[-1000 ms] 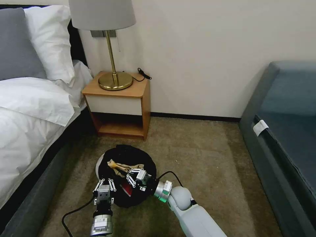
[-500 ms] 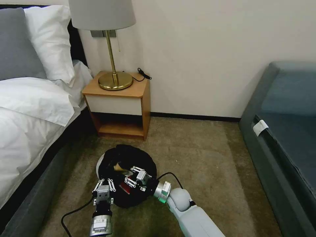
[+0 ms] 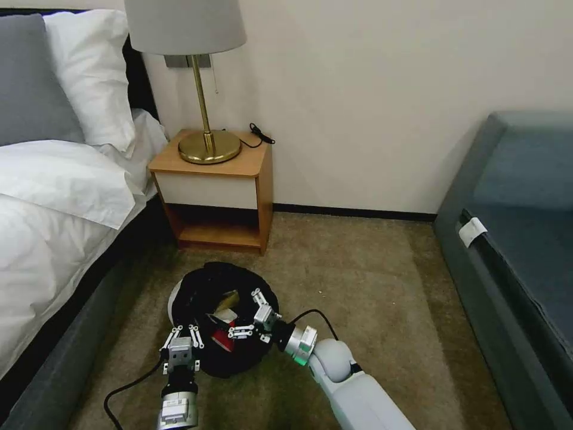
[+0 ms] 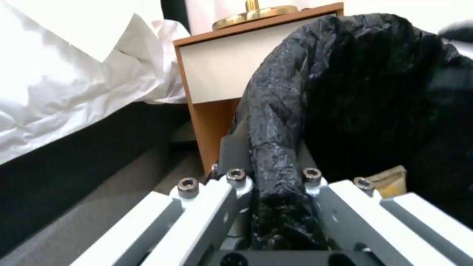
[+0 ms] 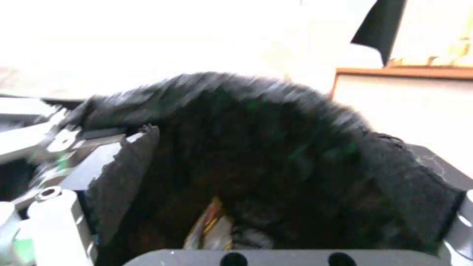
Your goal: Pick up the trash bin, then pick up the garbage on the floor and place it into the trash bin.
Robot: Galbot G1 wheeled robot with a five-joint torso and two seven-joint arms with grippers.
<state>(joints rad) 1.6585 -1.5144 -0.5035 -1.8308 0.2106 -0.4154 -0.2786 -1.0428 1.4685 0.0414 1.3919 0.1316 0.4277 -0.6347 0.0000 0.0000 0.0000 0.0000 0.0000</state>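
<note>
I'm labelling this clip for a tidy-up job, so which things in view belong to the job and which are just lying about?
Part of the job:
- trash bin, black bag inside
- garbage in the bin
- left hand, clamped on the bin's rim
- right hand, open over the bin

Just there:
- nightstand
- lamp
- bed
- sofa

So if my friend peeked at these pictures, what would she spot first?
Probably the trash bin, round with a wrinkly black bag, held above the carpet in front of the wooden nightstand. Both robot arms meet there: the left end effector is clamped on the bin's near rim, and the right end effector spreads open over the litter inside. Then the big lamp standing on the nightstand beside the white bed.
</note>
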